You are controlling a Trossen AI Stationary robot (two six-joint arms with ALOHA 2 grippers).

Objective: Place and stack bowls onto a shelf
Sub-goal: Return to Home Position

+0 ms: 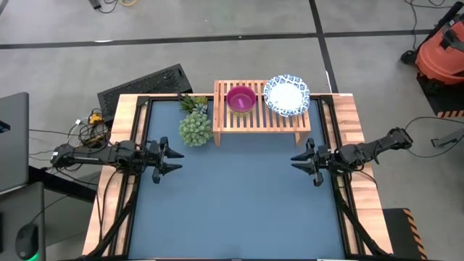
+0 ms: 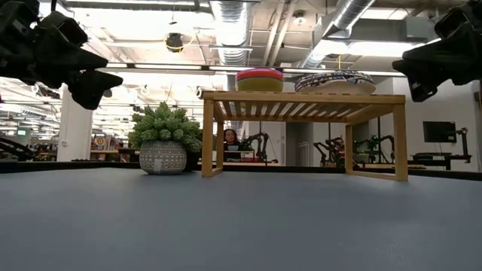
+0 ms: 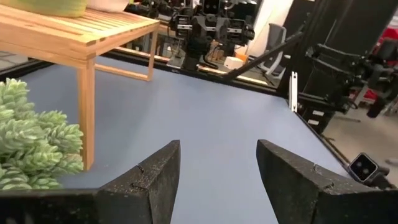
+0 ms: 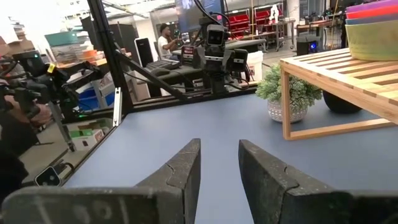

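Observation:
The light-wood shelf (image 1: 262, 110) stands on its short legs at the far middle of the table. On its slatted top sits a stack of small plain bowls (image 1: 241, 100), purple on top, with red and yellow below in the low view (image 2: 259, 80). To its right sits a stack of white bowls with blue patterned rims (image 1: 286, 95). My left gripper (image 1: 174, 159) is open and empty near the table's left edge. My right gripper (image 1: 297, 161) is open and empty near the right edge. Both hover above the table.
A green spiky plant in a patterned pot (image 1: 195, 128) stands left of the shelf, with a second small plant (image 1: 193, 104) behind it. The blue table top (image 1: 239, 210) lies bare in front of the shelf. Wooden frame rails (image 1: 123, 116) run along the table's sides.

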